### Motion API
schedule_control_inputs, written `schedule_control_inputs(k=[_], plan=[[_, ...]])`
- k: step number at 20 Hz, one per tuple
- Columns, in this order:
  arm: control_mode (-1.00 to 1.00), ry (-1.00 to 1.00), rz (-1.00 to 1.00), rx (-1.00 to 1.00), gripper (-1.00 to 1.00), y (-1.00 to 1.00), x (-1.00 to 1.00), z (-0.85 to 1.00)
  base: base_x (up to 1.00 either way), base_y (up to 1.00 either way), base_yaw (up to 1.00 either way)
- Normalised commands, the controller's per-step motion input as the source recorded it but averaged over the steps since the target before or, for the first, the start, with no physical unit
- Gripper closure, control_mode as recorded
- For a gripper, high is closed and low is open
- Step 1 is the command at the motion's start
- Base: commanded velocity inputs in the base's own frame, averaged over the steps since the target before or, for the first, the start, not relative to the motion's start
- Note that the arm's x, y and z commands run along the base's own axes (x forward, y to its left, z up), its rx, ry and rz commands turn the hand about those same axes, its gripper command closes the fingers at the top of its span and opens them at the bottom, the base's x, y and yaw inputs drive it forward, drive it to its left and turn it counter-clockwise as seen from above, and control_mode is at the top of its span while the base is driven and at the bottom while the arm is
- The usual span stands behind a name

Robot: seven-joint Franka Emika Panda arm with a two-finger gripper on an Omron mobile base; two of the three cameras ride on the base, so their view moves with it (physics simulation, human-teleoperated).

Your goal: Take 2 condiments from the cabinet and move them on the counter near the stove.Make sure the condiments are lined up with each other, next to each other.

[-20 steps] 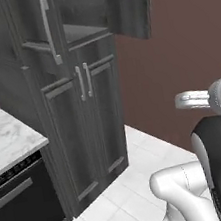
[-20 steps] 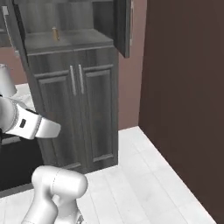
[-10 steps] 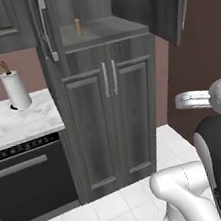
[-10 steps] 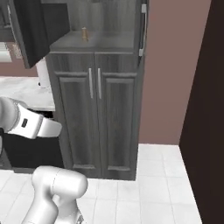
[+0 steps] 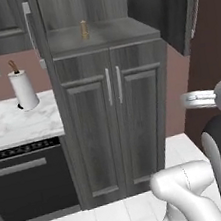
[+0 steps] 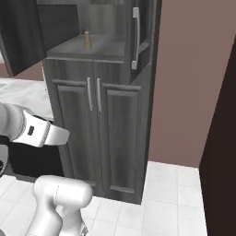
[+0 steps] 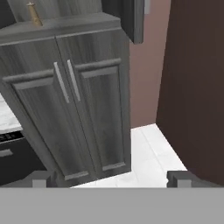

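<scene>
The whole picture has swung round over the last second, so that is the base driving, not the furniture moving. The tall dark grey cabinet now stands square in front of the robot instead of off at an angle, and that puts the shelf niche within sight for a first pick.

Big shapes first. The cabinet is woodgrain, flat and matte, with double lower doors in recessed panels and long silver bar handles running upright at the centre. Its upper doors hang open to either side. To the left sits the worktop, a white marble slab with grey veining, and on it a white paper-towel roll stands upright on a thin spindle. Below the slab is a black appliance front. The floor is pale square tile, and the wall to the right is flat mauve.

Smaller now: the end effector points at the lower doors with its jaws spread wide and nothing between them, well short of the cabinet.

Smallest of all, the brown wooden pepper mill, turned and knobbed at the top, stands upright on the niche shelf, a little towards the front. I cannot pick out the yellow squeeze bottle from here. Nothing has been carried over yet by the look of it.
</scene>
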Motion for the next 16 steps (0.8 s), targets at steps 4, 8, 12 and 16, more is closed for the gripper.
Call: schedule_control_inputs(k=[4,8,12,16], plan=[[1.0,0.0,0.0,0.0,-1.0,0.0,0.0,0.0,0.78,0.27,0.28],[1.0,0.0,0.0,0.0,-1.0,0.0,0.0,0.0,0.54,0.06,0.21],[1.0,0.0,0.0,0.0,-1.0,0.0,0.0,0.0,0.7,0.0,0.16],[1.0,0.0,0.0,0.0,-1.0,0.0,0.0,0.0,0.68,0.07,0.16]])
